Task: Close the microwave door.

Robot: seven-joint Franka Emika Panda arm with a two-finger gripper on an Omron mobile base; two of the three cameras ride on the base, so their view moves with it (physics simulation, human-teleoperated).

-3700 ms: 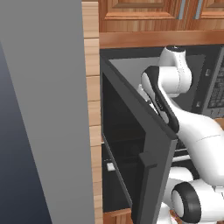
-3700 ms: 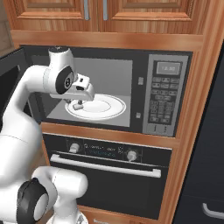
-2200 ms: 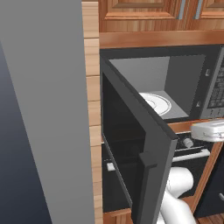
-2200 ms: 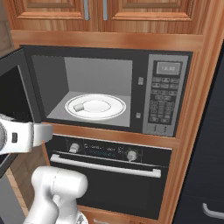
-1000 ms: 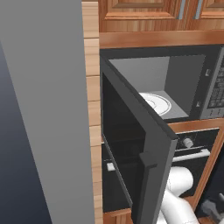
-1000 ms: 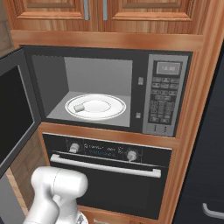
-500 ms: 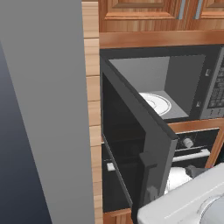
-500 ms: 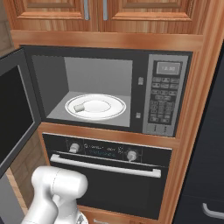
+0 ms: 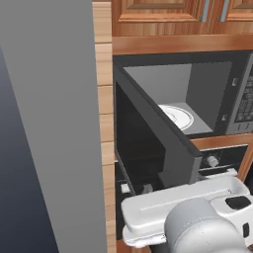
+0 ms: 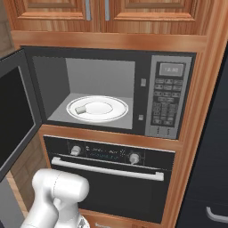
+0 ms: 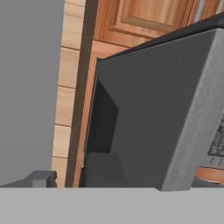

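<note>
The setting is a wood-panelled kitchen wall with upper cabinets [image 10: 104, 13], a tall grey panel [image 9: 49, 123] to the left of the microwave [image 10: 111, 89], and a black oven [image 10: 111, 178] directly below it. The microwave stands open, its light grey cavity exposed with the white turntable plate [image 10: 98, 108] inside and the keypad [image 10: 164, 104] at the cavity's right. The microwave door [image 9: 148, 143] is hinged at the microwave's left edge and swung out wide toward the robot. In the hand view, the door's outer face [image 11: 153, 109] looms close ahead of the hand, tilted. The step in hand appears to be moving up to the door's outer face to push it closed. To do it well, contact should fall on the outer face near the free edge, far from the hinge, and the push should follow the door's arc toward the cavity. The arm [image 9: 188, 217] holds the hand up at the door's height, by its free edge, forearm extended leftward. The state of the jaws cannot be determined.
</note>
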